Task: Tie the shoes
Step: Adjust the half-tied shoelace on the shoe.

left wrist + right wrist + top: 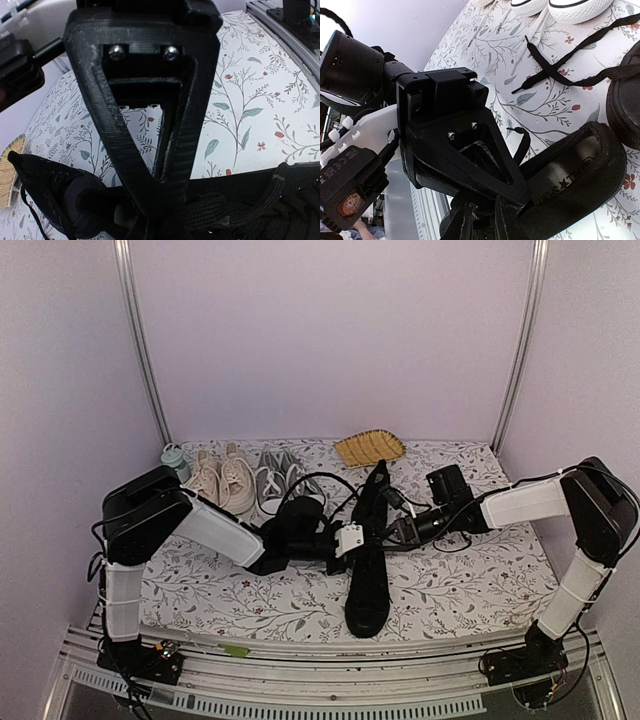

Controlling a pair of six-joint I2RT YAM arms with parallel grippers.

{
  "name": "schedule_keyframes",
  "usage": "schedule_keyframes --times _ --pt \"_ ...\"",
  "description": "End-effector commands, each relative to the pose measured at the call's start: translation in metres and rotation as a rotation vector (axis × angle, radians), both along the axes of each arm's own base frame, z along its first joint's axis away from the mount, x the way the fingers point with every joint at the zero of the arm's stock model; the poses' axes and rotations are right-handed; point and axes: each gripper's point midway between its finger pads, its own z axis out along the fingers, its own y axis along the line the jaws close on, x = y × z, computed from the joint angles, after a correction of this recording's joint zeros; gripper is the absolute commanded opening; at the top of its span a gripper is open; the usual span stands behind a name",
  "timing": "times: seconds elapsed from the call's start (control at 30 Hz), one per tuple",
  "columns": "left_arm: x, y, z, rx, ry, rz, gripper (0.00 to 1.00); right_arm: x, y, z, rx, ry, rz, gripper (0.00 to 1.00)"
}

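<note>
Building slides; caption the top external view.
Left pincer and right pincer meet over a black sneaker on the floral table; beige pair and grey pair behind.

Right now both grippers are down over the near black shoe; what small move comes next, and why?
Probably raise the left gripper slightly to test its hold. Its fingers meet right at the thick lace of the black shoe, but a firm pinch is unclear. The right gripper sits over the shoe's opening, tips still parted at the laces, so pulling both apart seems premature.
</note>
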Motion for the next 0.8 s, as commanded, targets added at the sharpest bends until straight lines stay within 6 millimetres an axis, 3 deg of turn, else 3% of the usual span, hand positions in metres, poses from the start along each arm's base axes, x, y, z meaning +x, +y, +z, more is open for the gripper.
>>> schedule_keyframes --times 0.0,0.23,0.4,0.6,0.77 --pt "-0.002 -0.006 0.0 -0.016 -0.003 -0.001 0.08 -0.005 0.003 -0.003 -0.003 0.009 0.011 0.18" --pt "-0.001 -0.006 -0.002 -0.017 0.002 0.005 0.08 -0.003 -0.002 -0.003 -0.043 -0.015 -0.021 0.17" --pt "-0.002 -0.006 -0.002 -0.023 0.011 0.005 0.08 0.002 -0.013 0.01 -0.05 -0.066 -0.052 0.18" --pt "-0.003 -0.004 -0.003 -0.02 0.009 0.006 0.08 0.0 -0.011 -0.005 -0.054 -0.016 -0.046 0.24" --pt "-0.003 -0.004 -0.002 -0.022 0.006 0.006 0.08 0.0 -0.005 -0.008 -0.042 -0.007 -0.035 0.23"
